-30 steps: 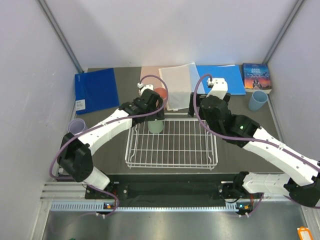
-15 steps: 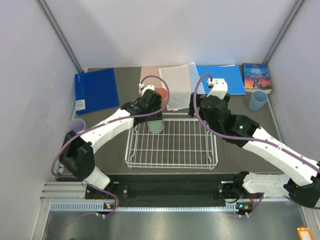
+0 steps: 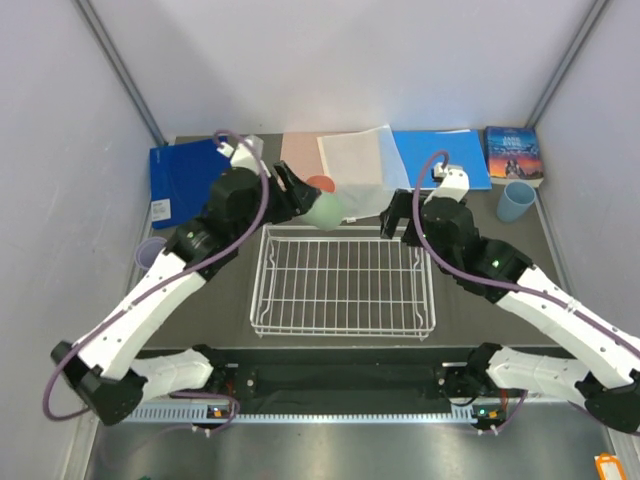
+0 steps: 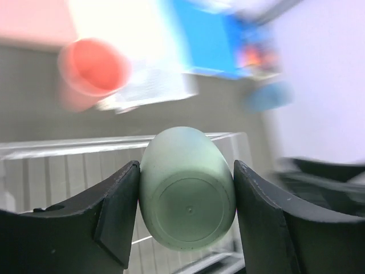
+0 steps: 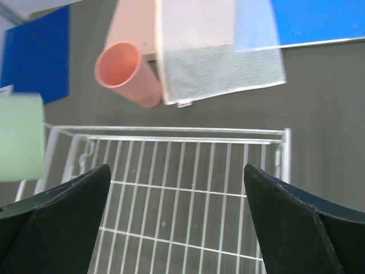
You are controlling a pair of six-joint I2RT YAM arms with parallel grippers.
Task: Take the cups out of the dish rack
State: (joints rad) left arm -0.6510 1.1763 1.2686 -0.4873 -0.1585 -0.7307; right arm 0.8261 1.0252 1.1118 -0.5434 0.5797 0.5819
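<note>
My left gripper (image 3: 318,208) is shut on the pale green cup (image 3: 325,211), which hangs tilted above the far edge of the white wire dish rack (image 3: 343,332). In the left wrist view the cup's base (image 4: 188,197) faces the camera, pinched between both fingers (image 4: 117,200). No cup stands in the rack. A salmon pink cup (image 3: 319,184) stands just behind it. There is a light blue cup (image 3: 516,201) at the far right and a lavender cup (image 3: 152,252) at the left edge. My right gripper (image 3: 400,222) is open over the rack's far right corner (image 5: 283,134), holding nothing.
Blue folders (image 3: 193,180) (image 3: 440,158), a translucent mesh pouch (image 3: 355,172) and a pink sheet (image 3: 300,155) lie behind the rack. A book (image 3: 512,154) sits at the back right. Grey walls close in both sides.
My left gripper closed on the green cup, lifted it out of the rack and tilted it, while the arm swung up and left. The right arm shifted slightly.
</note>
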